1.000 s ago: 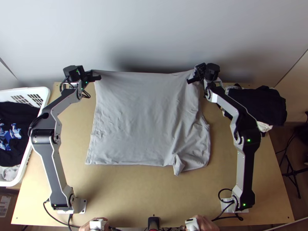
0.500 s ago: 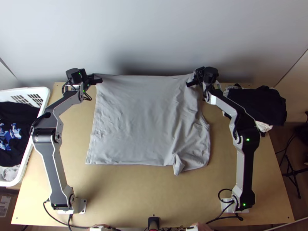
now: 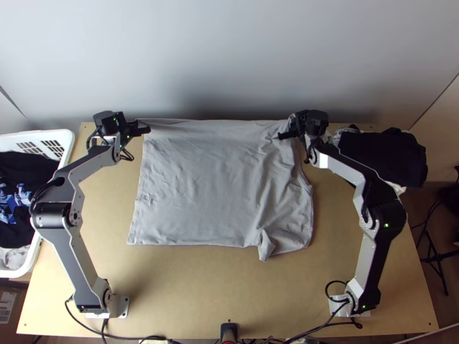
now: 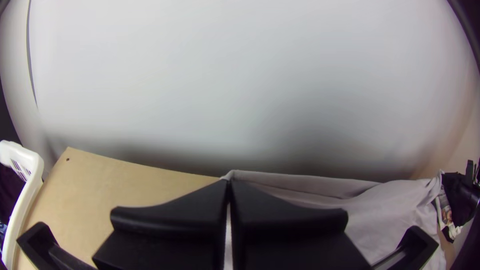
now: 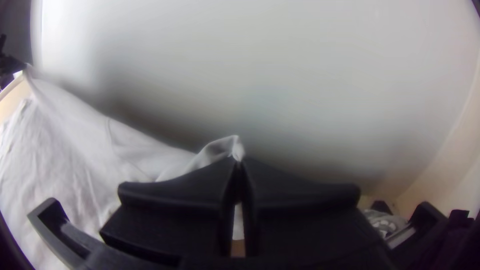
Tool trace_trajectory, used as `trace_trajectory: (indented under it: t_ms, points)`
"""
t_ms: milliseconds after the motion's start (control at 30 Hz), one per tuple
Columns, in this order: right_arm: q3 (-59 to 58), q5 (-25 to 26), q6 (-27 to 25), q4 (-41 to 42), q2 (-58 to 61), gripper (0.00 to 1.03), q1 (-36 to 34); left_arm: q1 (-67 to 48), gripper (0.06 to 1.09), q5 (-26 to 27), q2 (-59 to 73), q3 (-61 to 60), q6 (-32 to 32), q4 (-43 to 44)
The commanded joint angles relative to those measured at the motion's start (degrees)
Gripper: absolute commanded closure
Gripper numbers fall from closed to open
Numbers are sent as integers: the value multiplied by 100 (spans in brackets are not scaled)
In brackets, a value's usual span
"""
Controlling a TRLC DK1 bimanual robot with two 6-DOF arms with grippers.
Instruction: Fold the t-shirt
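Note:
A light grey t-shirt (image 3: 212, 189) lies spread over the middle of the table, its far edge held between the two grippers and its lower right part wrinkled, with a small flap at the near edge. My left gripper (image 3: 143, 128) is shut on the shirt's far left corner; in the left wrist view the left gripper (image 4: 228, 187) pinches the cloth (image 4: 300, 185). At the far right corner my right gripper (image 3: 288, 133) is shut on the cloth; in the right wrist view a fold rises at the tips of the right gripper (image 5: 238, 165).
A white basket (image 3: 64, 137) holding dark clothes stands at the left. Dark and white clothes (image 3: 384, 156) are piled at the table's back right, beside the right arm. A pale wall (image 3: 229, 51) rises behind the table's far edge.
Both grippers have come down the picture from the wall side, bringing the shirt's far edge with them. That edge now sags and creases more; the near part has kept still.

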Motion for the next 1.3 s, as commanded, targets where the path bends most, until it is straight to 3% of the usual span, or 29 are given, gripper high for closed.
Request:
trace_trajectory:
  t_ms: [0,467,1267]
  points:
    - [-799,-6,226,21,-498,100,32,-41,105,41,-521,-894,-34,134]
    - [-2513,-6,463,47,-2133,100,252,-32,105,67,-1594,-2028,-174,178]
    - [-4130,-6,701,47,-3407,100,392,-173,105,120,-3237,-4111,-192,161]
